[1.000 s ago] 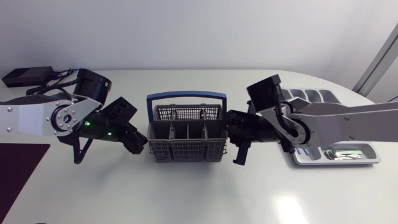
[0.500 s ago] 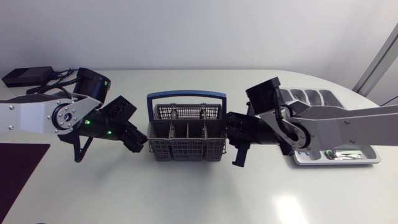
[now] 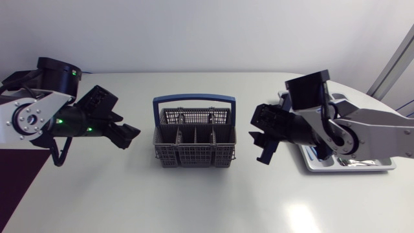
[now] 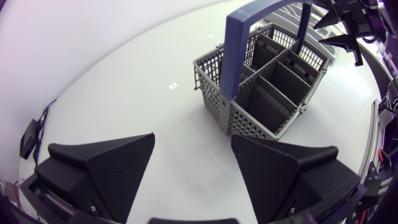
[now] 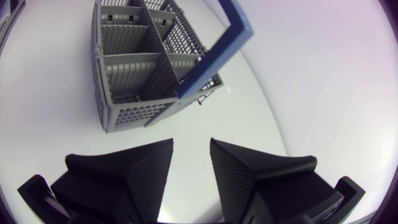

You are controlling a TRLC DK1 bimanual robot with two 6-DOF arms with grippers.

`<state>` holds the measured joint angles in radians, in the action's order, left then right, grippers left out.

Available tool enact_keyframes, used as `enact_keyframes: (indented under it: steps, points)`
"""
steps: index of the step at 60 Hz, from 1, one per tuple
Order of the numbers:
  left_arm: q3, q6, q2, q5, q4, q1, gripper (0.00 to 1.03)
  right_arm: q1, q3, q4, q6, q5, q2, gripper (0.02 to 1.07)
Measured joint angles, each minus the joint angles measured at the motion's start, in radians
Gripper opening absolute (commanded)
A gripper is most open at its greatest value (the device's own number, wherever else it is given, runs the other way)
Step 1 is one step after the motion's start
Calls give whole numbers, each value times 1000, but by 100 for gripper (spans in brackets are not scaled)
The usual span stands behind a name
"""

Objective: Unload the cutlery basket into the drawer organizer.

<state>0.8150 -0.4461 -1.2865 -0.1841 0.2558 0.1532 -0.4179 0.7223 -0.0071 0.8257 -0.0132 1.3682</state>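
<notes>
Two released claws flank the cutlery basket [image 3: 195,139] at frame centre.
Left gripper [image 3: 131,134] sits centre-left with fingers spread wide on nothing; right gripper [image 3: 261,146] sits centre-right, fingers parted more narrowly and also empty. The basket's long axis runs left to right, in line with both claws, each about equally near an end wall. Its compartments look bare in both wrist views. The drawer organizer [image 3: 352,169], at the lower right behind the right arm, holds silver pieces [image 3: 359,162], so that arm is nearer for any drop-off.

White round-edged table [image 3: 194,200], soft glare spots near its front, black box [image 3: 24,79] at its far-left corner
</notes>
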Motion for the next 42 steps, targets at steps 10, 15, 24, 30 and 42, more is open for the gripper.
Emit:
enact_keyframes:
  steps: [10, 15, 24, 30, 42]
  points:
    - [-21, 10, 130, 23, -1, -26, 99, 85, -38, 0, -27, 3, -111, 103]
    - [-30, 27, 194, 27, -7, -29, 99, 119, -47, -13, -40, 3, -170, 103]
    - [-56, 35, 286, 27, 0, -41, 99, 176, -65, -64, -87, 3, -265, 103]
    - [-76, 35, 304, 28, 16, -77, 99, 221, -102, -84, -118, -11, -365, 103]
    - [-125, 82, 412, 54, -16, -125, 99, 277, -168, -71, -180, -16, -565, 103]
